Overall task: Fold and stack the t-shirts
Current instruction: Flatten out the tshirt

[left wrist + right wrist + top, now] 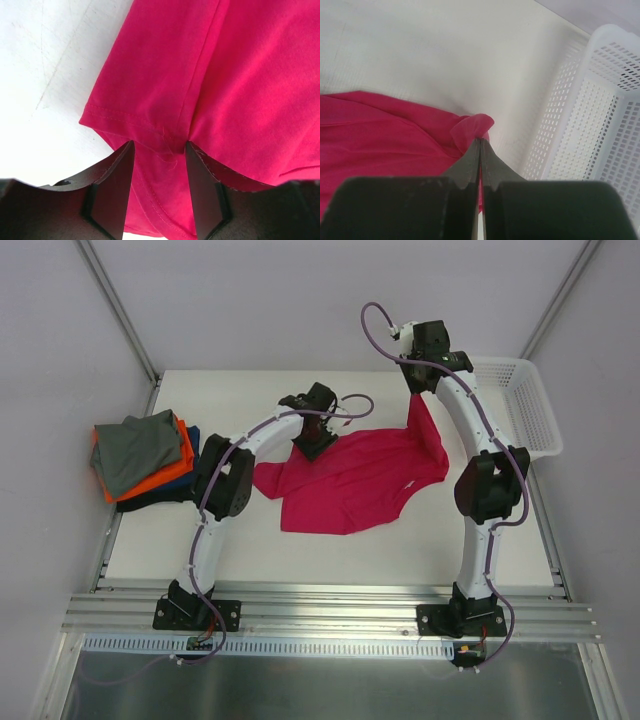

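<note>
A magenta-pink t-shirt (350, 485) lies spread and rumpled on the white table (250, 390). My right gripper (416, 392) is shut on its far right corner (475, 125) and holds that corner up off the table. My left gripper (312, 445) is down on the shirt's left part. Its jaws stand apart over a sleeve hem and seam (165, 135), with cloth lying between the fingers (115, 185). A folded stack sits at the table's left edge: a grey t-shirt (135, 450) on top, an orange one (178, 468) under it and a dark navy one (150, 502) at the bottom.
A white plastic mesh basket (520, 405) stands at the back right, close beside my right gripper (480, 141) and its raised corner; the basket's wall (600, 115) fills the right of the right wrist view. Metal rails border the table's edges.
</note>
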`<state>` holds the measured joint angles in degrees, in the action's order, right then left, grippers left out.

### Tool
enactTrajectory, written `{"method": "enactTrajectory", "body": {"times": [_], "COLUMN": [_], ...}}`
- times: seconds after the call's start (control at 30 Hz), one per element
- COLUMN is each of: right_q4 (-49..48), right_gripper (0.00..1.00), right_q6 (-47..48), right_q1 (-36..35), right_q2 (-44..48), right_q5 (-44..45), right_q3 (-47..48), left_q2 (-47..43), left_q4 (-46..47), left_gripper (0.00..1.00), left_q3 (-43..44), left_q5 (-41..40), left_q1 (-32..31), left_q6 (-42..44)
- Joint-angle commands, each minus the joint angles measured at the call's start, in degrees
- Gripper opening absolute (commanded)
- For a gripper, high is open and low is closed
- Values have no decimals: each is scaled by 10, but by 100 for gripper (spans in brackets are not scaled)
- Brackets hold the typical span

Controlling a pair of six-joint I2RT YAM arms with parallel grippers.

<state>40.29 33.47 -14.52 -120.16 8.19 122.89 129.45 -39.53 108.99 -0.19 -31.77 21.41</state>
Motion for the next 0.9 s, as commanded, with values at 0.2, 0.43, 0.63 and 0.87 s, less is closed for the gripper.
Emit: {"method": "enactTrajectory", "body": {"times": [0.2,0.43,0.63,0.87], "right_q4": [-15,-16,-15,-15], "right_gripper": [0,0,0,0], "right_q6": [0,0,-1,-4], "right_q1": [-3,-4,-4,-4], "right_q2": [17,14,12,2], "right_q5": [8,9,9,7], "right_q3": [25,29,30,42], "left_q2": [10,18,13,16], "left_q4": [-16,-22,-27,-34], "left_gripper": [45,42,46,38], "left_q3": [39,38,53,69], "left_q5": [4,7,-33,-43], "left_q1": [0,-2,-14,-21], "left_q6": [-1,5,15,16]}}
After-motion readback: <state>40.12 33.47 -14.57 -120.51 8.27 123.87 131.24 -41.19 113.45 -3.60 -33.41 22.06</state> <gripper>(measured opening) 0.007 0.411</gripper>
